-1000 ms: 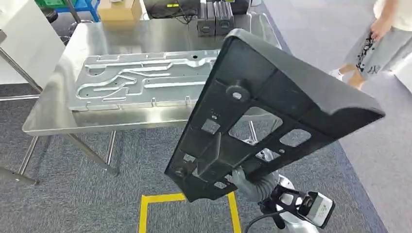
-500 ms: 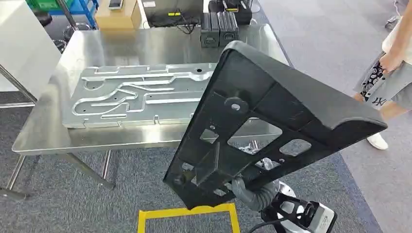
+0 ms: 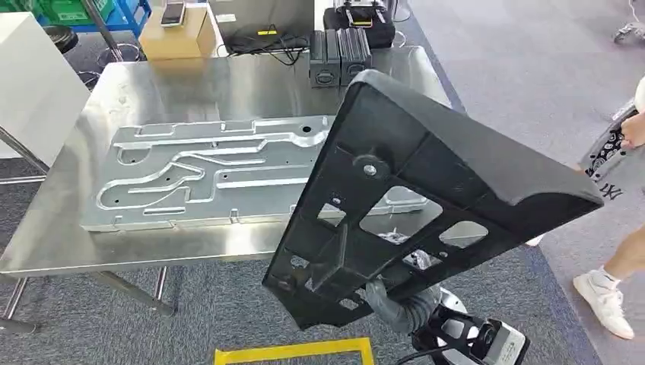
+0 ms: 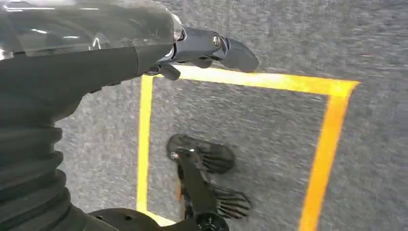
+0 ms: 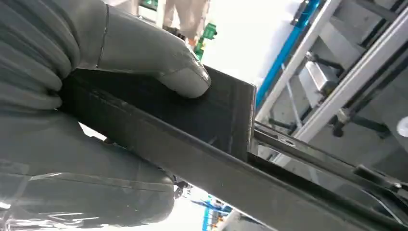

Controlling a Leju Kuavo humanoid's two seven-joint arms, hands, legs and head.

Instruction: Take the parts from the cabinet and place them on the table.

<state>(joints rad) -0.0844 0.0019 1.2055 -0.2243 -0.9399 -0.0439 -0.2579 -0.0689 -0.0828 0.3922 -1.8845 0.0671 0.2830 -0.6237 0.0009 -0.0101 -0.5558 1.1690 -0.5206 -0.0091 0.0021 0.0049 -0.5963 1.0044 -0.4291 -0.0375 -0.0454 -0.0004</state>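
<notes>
A large black moulded part (image 3: 426, 175) with several cut-outs hangs tilted in front of me, above the floor and over the near right edge of the steel table (image 3: 228, 76). My right hand (image 3: 389, 300) grips it from below at its lower end. In the right wrist view the thumb (image 5: 144, 53) presses on the part's flat black edge (image 5: 211, 120). My left hand (image 4: 120, 53) hangs over the carpet holding nothing, its dark fingers (image 4: 231, 50) stretched out. A big machined aluminium plate (image 3: 198, 179) lies flat on the table.
Black boxes (image 3: 340, 53) and a cardboard box (image 3: 171, 34) stand at the table's far end. A white cabinet (image 3: 34, 84) is at the left. A person (image 3: 616, 228) walks at the right. Yellow tape (image 3: 297, 351) marks the carpet below me.
The camera has moved forward: table and plate sit lower and nearer in the picture. The person at the right has stepped closer. The black part stays in my right hand's grip.
</notes>
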